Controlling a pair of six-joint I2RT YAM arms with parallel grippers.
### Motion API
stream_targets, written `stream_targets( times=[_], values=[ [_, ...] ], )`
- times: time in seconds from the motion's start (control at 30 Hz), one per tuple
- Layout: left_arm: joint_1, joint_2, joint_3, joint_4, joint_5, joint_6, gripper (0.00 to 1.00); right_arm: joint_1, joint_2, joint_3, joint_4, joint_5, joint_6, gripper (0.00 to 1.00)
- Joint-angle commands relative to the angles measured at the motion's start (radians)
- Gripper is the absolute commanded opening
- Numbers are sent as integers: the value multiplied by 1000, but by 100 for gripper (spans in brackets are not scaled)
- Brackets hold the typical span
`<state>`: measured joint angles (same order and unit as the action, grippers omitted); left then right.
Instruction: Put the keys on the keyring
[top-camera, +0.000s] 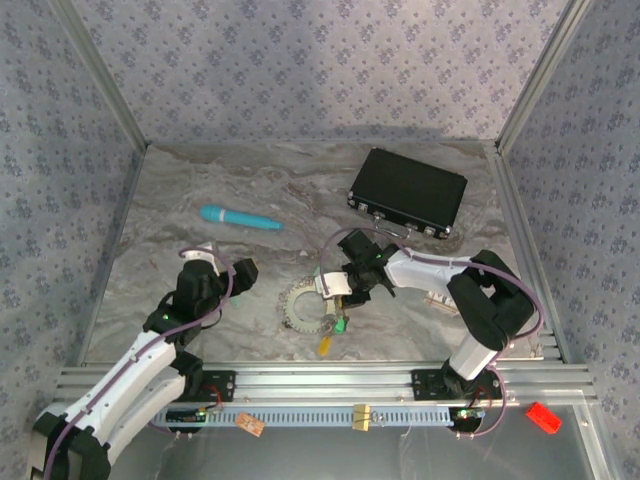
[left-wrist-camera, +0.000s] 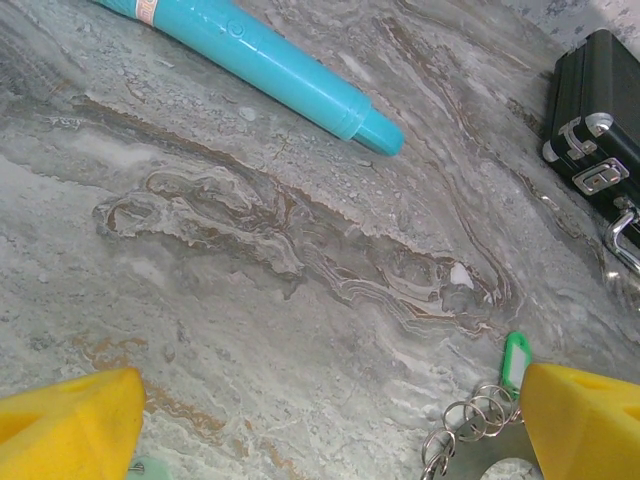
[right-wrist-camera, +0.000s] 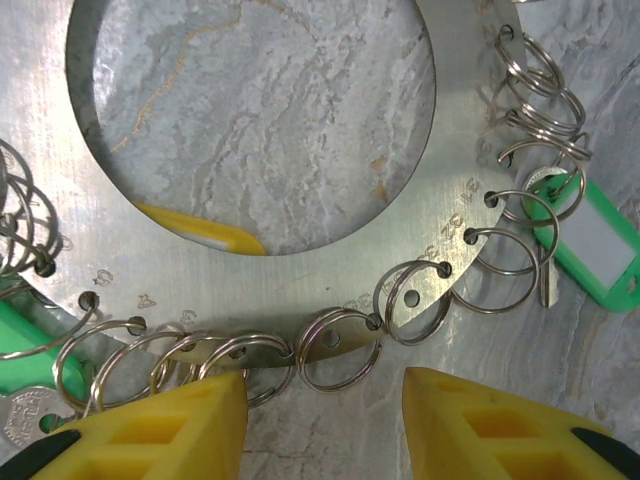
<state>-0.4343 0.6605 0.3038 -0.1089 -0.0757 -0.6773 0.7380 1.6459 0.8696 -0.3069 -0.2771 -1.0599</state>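
- Top external: your right gripper (top-camera: 335, 285) hangs over the far-right edge of the keyring (top-camera: 303, 305), so the ring lies just below it and a little to its near-left.
- A green key (top-camera: 341, 325) and a yellow-orange key (top-camera: 325, 345) lie at the ring's near-right rim, just on the base side of that gripper.
- Your left gripper (top-camera: 240, 272) stands apart, with the ring off to its right. The right arm is plainly the nearer one.
- Left wrist: your left gripper (left-wrist-camera: 330, 430) is released. Its yellow fingers (left-wrist-camera: 70, 420) are spread wide, with bare marble between them.
- Here the keyring (left-wrist-camera: 510, 468), a cluster of small split rings (left-wrist-camera: 470, 415) and a green key (left-wrist-camera: 515, 358) sit just inside the finger at the view's right. From this gripper the work lies to that side, not ahead.
- Right wrist: your right gripper (right-wrist-camera: 325, 425) is part-way apart and grasps nothing. Its fingers (right-wrist-camera: 150, 430) sit just short of the keyring (right-wrist-camera: 440, 200).
- The ring's flat rim runs crosswise from finger to finger. One split ring (right-wrist-camera: 340, 350) hangs off its outer edge into the gap, almost centred and directly ahead of the tips.
- A green key (right-wrist-camera: 590, 235) hangs from the split rings ahead and to the gripper's right, with its shaft pointing back toward you.
- As I judge it, your next move turns on that centred split ring. It lies flat, so the jaws would meet it across its width.
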Motion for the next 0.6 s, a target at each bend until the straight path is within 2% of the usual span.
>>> stream_targets(
  times=[0.0,0.57],
  values=[
    [-7,-15,-5,6,-16,-13,95,8,18,26,-25,-24,-15,44],
    [-7,-45,-12,-15,-26,-23,95,12,30,38,0,-2,-2,27]
  ],
)
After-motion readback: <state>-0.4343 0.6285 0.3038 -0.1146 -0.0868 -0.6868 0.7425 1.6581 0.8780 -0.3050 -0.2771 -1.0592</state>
